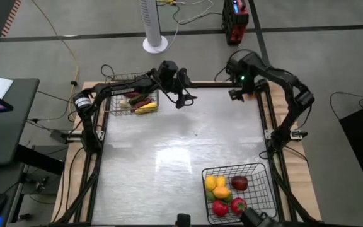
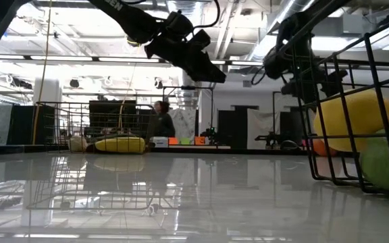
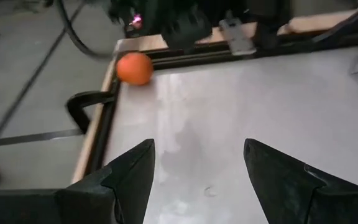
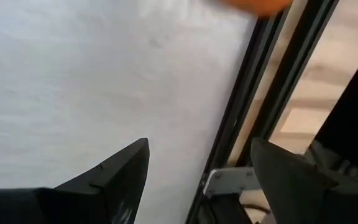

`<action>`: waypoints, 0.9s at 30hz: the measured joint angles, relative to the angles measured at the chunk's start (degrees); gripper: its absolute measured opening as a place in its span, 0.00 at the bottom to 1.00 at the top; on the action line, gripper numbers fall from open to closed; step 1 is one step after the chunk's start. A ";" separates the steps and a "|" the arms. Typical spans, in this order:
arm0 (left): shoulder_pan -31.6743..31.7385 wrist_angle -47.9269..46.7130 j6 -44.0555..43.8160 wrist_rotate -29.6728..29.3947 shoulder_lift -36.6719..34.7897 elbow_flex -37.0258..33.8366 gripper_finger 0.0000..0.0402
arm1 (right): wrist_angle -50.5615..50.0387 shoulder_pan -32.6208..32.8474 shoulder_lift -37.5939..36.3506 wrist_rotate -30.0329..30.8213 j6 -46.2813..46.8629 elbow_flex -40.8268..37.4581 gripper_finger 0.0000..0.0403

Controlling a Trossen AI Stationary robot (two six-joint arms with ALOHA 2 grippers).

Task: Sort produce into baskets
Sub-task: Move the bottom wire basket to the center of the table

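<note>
A grey floor (image 1: pixel 333 57) surrounds the table (image 1: pixel 181 145) (glossy, pale-topped). Beyond the table's far edge stand a white fan base (image 1: pixel 155 43) and a red case (image 1: pixel 235 20); a person (image 2: pixel 161 123) stands farther back under ceiling lights.

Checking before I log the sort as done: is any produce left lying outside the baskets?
Yes. One orange round fruit sits alone on the table, against its edge frame at the far right corner, outside both baskets.

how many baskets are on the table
2. A black basket sits at the far left corner holding long produce, beside the left arm. A black basket sits at the near right edge holding round red, yellow and green pieces. None seem hidden.
</note>
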 joint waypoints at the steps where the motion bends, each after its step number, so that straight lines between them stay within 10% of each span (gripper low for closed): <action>1: 0.32 0.07 -0.59 1.74 0.00 0.00 0.59 | 0.91 1.00 -0.30 0.28 1.02 -1.69 0.77; 10: 1.08 0.71 -3.42 4.21 -0.24 0.00 0.59 | 15.14 5.76 -1.68 3.37 4.74 -15.89 0.77; 18: 1.00 1.03 -0.61 -2.43 -1.96 -0.55 0.59 | 15.71 11.76 -4.09 13.93 9.64 -16.73 0.77; 27: 3.31 5.85 -1.98 -0.89 -1.97 -3.23 0.59 | 17.64 15.09 -8.11 12.88 10.14 -18.28 0.77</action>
